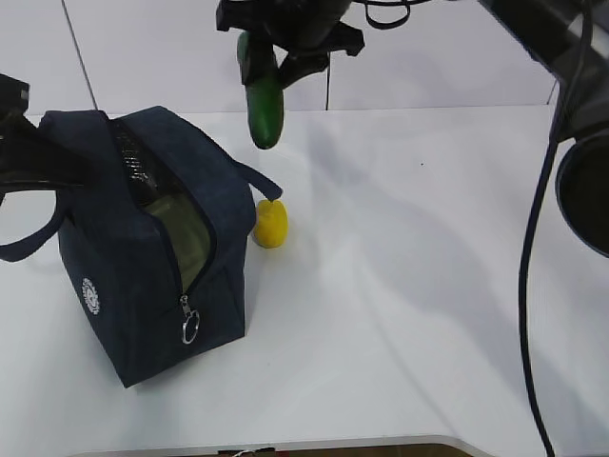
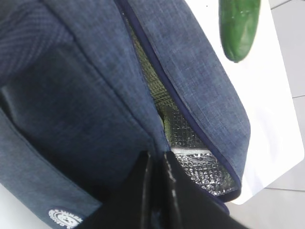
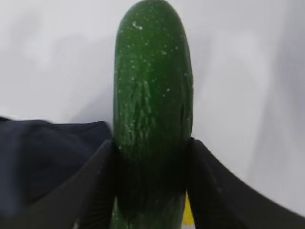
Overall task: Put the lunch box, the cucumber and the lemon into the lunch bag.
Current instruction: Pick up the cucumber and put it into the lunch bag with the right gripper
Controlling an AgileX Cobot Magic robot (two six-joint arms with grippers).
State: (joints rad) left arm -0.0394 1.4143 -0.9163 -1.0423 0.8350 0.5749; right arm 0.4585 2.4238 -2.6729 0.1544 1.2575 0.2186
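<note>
The dark navy lunch bag (image 1: 143, 286) stands at the left of the table with its zipper open. Inside it the pale green lid of the lunch box (image 1: 181, 227) shows against the silver lining. My left gripper (image 2: 157, 164) is shut on the bag's top flap at the opening's edge. High above the table hangs the dark green cucumber (image 1: 264, 107), tip down, just right of the bag, with my right gripper (image 1: 262, 52) shut on its upper part. Both fingers press its sides in the right wrist view (image 3: 152, 143). The yellow lemon (image 1: 271, 225) lies on the table against the bag's right side.
The white table (image 1: 409, 286) stretches to the right of the bag. A black cable (image 1: 528, 286) and a dark round object (image 1: 585, 195) hang at the right edge. The bag's loop handle (image 1: 29, 243) sticks out to the left.
</note>
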